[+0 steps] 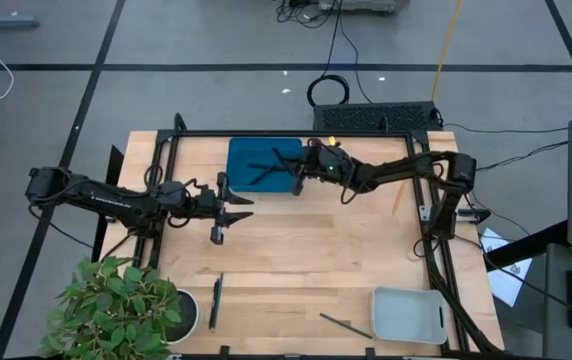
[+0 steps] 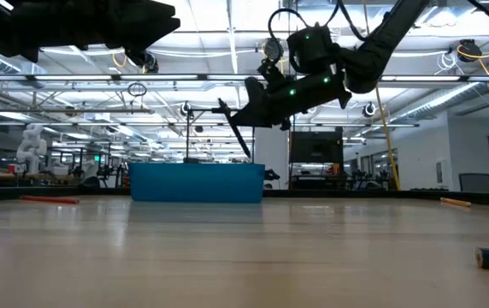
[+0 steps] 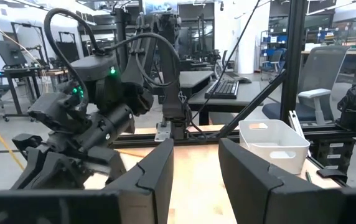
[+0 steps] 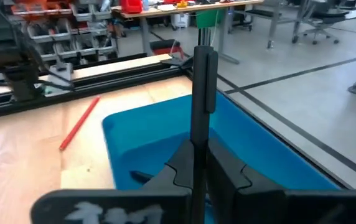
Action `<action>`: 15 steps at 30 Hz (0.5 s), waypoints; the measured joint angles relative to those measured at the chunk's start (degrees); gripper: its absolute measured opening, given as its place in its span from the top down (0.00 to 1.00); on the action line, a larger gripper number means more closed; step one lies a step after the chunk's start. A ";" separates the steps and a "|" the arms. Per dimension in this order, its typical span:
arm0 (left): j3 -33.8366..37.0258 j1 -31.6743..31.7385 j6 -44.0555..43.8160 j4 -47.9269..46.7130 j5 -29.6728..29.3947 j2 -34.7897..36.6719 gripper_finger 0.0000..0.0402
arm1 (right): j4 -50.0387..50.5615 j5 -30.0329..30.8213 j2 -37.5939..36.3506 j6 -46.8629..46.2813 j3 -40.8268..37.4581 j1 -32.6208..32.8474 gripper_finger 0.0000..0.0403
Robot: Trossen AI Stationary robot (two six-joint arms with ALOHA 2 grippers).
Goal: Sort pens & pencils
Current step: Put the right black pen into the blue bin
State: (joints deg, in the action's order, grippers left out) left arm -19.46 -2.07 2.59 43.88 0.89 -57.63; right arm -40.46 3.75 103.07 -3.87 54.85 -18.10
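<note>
Right wrist view: our right gripper clamped on black pen, hovering above blue tray. We lower before release, so pen joins those inside. Left gripper waits beside tray, jaws apart, empty. Red pencil lies outside.

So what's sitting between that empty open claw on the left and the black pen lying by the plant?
Nothing: in the high view only bare wood separates the left gripper from the black pen near the plant.
</note>
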 joint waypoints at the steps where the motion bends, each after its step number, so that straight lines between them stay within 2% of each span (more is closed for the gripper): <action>1: 0.00 0.00 0.01 0.00 0.01 0.00 0.67 | -0.04 -1.70 -0.79 0.00 -0.06 -0.20 0.98; 4: 0.00 0.00 0.06 0.01 0.02 0.00 0.67 | 0.23 -5.46 -4.88 -0.02 -0.04 -0.83 0.98; 8: 0.00 0.07 0.61 0.06 0.00 0.00 0.67 | 0.47 -5.26 -8.60 -1.30 0.07 -1.56 0.98; 15: 0.00 0.07 0.54 0.16 -1.49 0.00 0.67 | 0.52 -5.11 -5.38 -2.62 0.03 -1.46 0.98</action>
State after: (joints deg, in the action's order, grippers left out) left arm -19.46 -2.00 3.13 44.03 -0.60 -57.63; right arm -39.94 -1.36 97.69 -6.49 54.88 -19.56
